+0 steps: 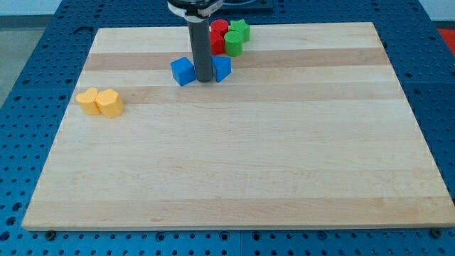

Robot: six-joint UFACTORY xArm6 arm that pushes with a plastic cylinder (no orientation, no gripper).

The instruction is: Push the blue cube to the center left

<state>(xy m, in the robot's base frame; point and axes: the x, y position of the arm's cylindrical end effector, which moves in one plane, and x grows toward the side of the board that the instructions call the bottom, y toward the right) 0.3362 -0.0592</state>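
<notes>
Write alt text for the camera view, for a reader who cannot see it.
My tip stands between the blue cube on its left and a second blue block. Red blocks and green blocks cluster at the wooden board's top; two yellow blocks sit left.

**Blue cube sits upper-middle on the table**

The blue cube rests flat on the wooden table, in the upper part of the view and a little left of the middle. It is turned slightly, so one corner faces the view's bottom; its top face and two side faces show. It stands well apart from the table's left edge.
</notes>
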